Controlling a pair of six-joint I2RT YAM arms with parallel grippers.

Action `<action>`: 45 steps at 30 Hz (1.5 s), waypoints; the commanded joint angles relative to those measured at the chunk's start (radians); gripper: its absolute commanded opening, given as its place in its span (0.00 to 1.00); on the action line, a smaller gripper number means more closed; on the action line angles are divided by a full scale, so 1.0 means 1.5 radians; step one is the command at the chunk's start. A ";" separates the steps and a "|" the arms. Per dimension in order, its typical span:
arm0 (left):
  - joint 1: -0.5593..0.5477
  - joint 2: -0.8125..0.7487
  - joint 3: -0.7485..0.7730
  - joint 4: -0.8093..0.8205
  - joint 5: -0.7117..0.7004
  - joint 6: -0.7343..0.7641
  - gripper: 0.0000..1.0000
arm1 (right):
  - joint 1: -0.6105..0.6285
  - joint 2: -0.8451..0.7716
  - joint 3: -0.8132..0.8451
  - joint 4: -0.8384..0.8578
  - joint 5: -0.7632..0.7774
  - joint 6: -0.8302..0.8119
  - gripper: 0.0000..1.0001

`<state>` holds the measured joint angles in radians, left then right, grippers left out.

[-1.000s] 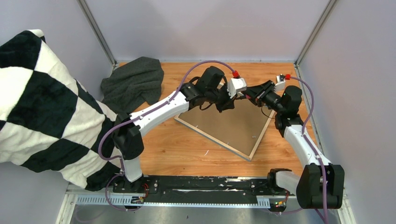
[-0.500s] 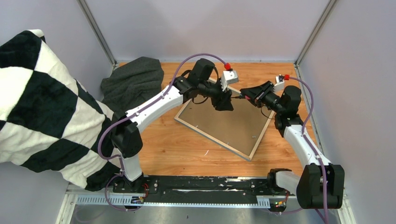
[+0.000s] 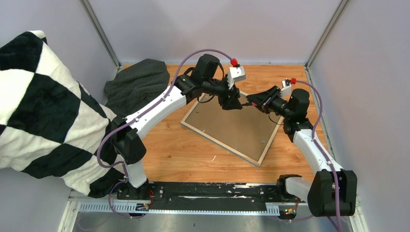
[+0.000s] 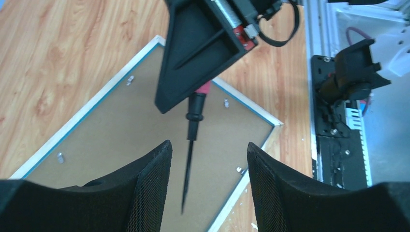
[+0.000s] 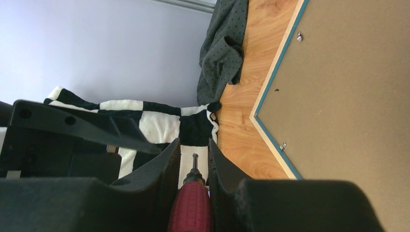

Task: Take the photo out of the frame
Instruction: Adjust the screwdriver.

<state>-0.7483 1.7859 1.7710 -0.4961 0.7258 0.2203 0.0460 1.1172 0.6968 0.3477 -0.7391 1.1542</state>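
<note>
- Left gripper (image 4: 209, 145): jaws stand apart and hold nothing. It hangs over the far corner of the frame (image 3: 263, 157).
- Right gripper (image 5: 193, 150): closed on a red-handled tool (image 4: 193, 130), whose thin dark shaft points sideways toward the left gripper.
- Frame: lies face down on the table (image 3: 179, 154), pale wood edge and brown board uppermost.
- The photo is not visible. Judged to be still inside, under the board.
- Small metal tabs (image 4: 226, 102) still sit along the board's edge. None appears turned aside.
- Risk: nothing holds the frame down, so a sideways push from the tool tip would likely slide or spin it on the table.
- Risk: the tip may skip off a small tab and gouge the board or the print beneath.
- Risk: the two wrists work close together, so either arm reaching in further could strike the other.
- Change from a second ago: the left jaws, then closed near the tool tip, have opened, and that arm has risen.
- The frame has not shifted.
</note>
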 commanded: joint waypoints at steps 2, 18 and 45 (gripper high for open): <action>0.001 0.038 0.031 -0.008 -0.048 0.002 0.61 | 0.016 -0.015 0.022 0.024 -0.030 -0.001 0.00; 0.001 0.073 0.034 -0.020 -0.001 0.009 0.50 | 0.027 -0.006 0.021 0.059 -0.059 0.027 0.00; 0.002 0.028 -0.037 -0.009 0.074 0.029 0.00 | 0.018 -0.002 0.148 -0.141 -0.206 -0.413 0.00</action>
<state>-0.7490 1.8675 1.7737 -0.4732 0.8085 0.2584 0.0681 1.1259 0.8471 0.2104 -0.8772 0.8532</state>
